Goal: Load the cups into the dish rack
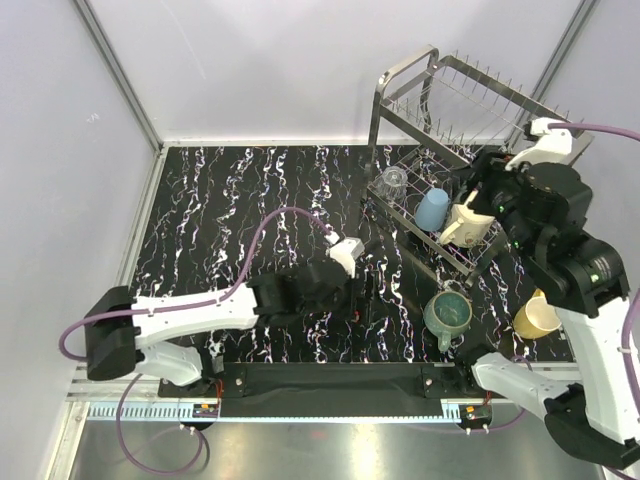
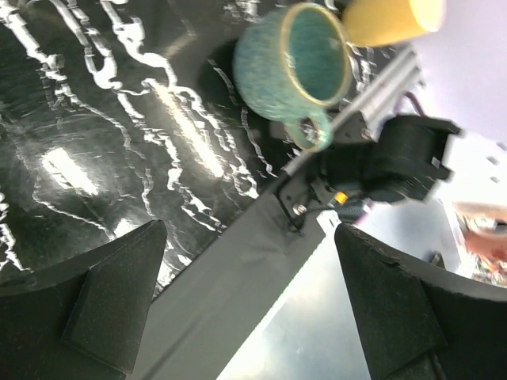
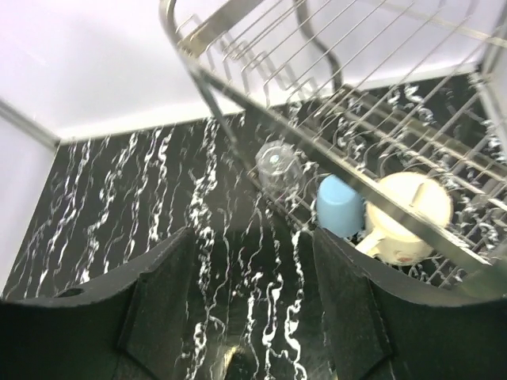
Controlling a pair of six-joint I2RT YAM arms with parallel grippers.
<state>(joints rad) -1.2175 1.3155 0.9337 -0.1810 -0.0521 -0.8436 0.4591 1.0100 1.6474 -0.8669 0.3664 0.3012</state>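
The dish rack (image 1: 470,110) stands at the back right. On its lower tier sit a clear glass tumbler (image 1: 393,181), a light-blue cup (image 1: 432,209) and a cream mug (image 1: 466,222). My right gripper (image 1: 480,195) is high up at the rack's upper tier, well clear of the cream mug, open and empty. Its wrist view looks down past the rack's wires (image 3: 238,111) at the tumbler (image 3: 277,164), blue cup (image 3: 341,204) and cream mug (image 3: 408,214), with the gripper (image 3: 253,277) over the table. A teal mug (image 1: 448,312) and a yellow mug (image 1: 536,316) stand on the table at the front right. My left gripper (image 1: 360,295) is open, left of the teal mug (image 2: 293,59).
The black marbled tabletop (image 1: 250,210) is walled by white panels at the back and left. A black rail (image 1: 330,378) with the arm bases runs along the near edge. The left wrist view shows that rail (image 2: 238,269) between its fingers and the yellow mug (image 2: 392,20) behind the teal one.
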